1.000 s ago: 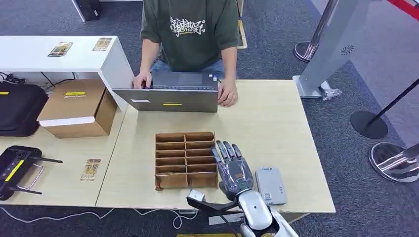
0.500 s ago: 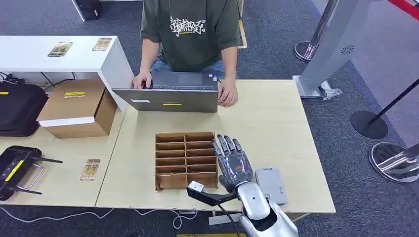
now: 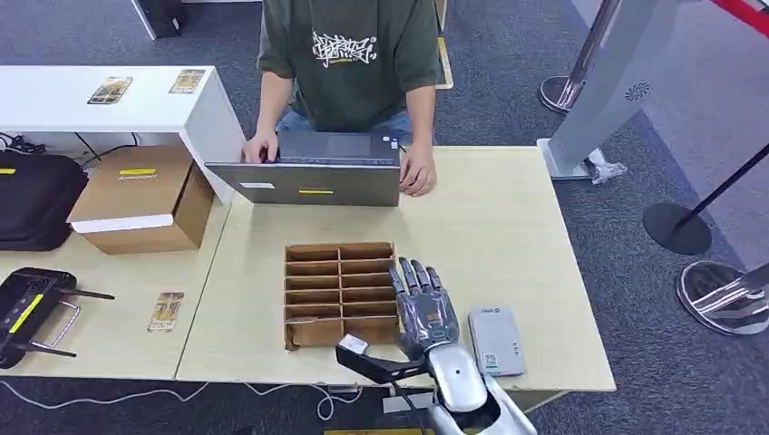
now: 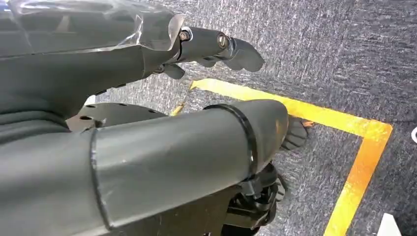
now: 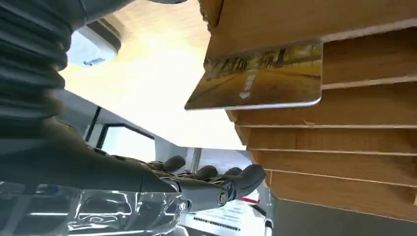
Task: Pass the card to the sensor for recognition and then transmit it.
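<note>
Mostly your right hand (image 3: 426, 313) hides the divider box's (image 3: 340, 292) right edge; fingers spread, holding nothing; card (image 5: 260, 76) stands slotted just beside it.

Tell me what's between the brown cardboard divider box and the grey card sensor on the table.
The right robot hand, fingers spread, shown in the head view.

An office or reception-style demo space: grey carpet (image 3: 508, 100), a person (image 3: 349, 63) at a laptop (image 3: 313, 172) on a pale wooden tabletop (image 3: 490, 236), queue-barrier stanchions (image 3: 676, 227), and a turnstile-like grey gate post (image 3: 608, 91).
</note>
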Motion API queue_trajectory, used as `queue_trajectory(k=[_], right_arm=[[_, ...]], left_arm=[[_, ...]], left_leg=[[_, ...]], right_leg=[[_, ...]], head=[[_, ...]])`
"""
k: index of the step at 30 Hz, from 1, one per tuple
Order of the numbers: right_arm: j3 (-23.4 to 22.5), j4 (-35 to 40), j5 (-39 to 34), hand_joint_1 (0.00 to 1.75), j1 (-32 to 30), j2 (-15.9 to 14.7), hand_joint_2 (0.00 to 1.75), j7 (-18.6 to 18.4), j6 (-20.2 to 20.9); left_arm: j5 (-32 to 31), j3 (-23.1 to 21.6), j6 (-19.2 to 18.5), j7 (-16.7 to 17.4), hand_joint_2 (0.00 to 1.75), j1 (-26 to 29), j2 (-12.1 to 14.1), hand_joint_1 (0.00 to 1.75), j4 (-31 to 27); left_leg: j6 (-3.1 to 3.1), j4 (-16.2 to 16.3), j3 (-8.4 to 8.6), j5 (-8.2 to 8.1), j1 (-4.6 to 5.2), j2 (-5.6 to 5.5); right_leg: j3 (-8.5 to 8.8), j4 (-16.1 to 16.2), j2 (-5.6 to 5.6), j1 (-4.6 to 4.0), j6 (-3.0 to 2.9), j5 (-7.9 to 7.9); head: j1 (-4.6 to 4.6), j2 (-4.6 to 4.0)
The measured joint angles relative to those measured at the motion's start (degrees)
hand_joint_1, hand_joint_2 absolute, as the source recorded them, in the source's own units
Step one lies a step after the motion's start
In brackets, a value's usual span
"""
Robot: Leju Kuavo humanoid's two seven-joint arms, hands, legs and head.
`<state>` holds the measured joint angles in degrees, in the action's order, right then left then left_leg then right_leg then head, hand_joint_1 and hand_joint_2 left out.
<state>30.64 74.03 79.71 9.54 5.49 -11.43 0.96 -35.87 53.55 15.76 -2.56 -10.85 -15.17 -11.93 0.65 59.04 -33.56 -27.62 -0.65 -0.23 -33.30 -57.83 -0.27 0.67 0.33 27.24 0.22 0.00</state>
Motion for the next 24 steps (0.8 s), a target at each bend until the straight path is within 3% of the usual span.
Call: queue_trajectory(k=[24], right_arm=[[0.09, -0.94, -0.79, 0.0, 2.42, 3.69, 1.75, -2.58, 0.42]], left_arm=[[-0.04, -1.14, 0.28, -2.43, 0.0, -0.03, 0.15, 0.0, 0.0]], left_leg=[[0.0, 0.0, 0.0, 0.0, 0.0, 0.0]], right_leg=[[0.0, -0.01, 0.01, 0.0, 0.0, 0.0]], head=[[0.0, 0.0]])
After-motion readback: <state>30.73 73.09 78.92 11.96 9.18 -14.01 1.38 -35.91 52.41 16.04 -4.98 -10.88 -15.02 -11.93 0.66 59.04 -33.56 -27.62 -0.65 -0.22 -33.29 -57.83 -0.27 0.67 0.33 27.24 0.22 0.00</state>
